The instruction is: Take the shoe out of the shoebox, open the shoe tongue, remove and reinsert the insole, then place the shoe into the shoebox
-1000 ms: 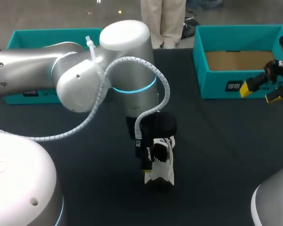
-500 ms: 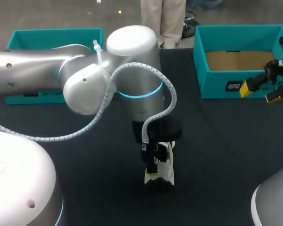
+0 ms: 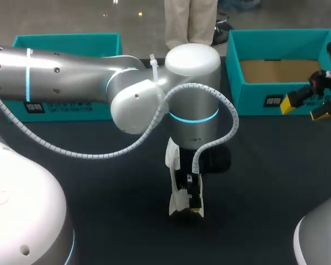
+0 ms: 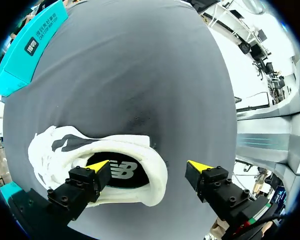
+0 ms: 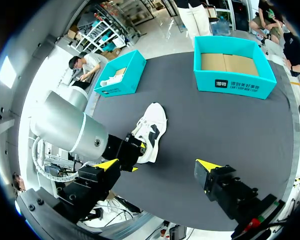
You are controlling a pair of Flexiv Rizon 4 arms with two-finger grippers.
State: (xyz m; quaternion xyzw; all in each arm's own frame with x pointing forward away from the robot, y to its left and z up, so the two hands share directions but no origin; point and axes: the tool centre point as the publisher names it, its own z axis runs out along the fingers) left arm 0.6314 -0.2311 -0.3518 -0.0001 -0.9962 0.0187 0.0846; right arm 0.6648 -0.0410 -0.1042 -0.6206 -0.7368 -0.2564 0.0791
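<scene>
Shoe [image 5: 151, 127] on the desk [image 3: 265, 165], outside the shoebox [image 3: 254, 99], with the left end effector [image 4: 149, 166] at its opening.
White shoe stands near the middle of the black desk, well apart from the teal shoebox at the far right. Left end effector is wide open and holds nothing: one yellow-tipped finger is down in the shoe opening, over the dark insole [image 4: 117, 172], and the other is outside, past the heel. Right end effector [image 5: 157, 165] is wide open too and empty, close to the front wall of the shoebox.

left arm [image 3: 71, 77]: swung right | fingers [image 4: 97, 167]: shifted toward shoe [image 4: 55, 145] heel end
</scene>
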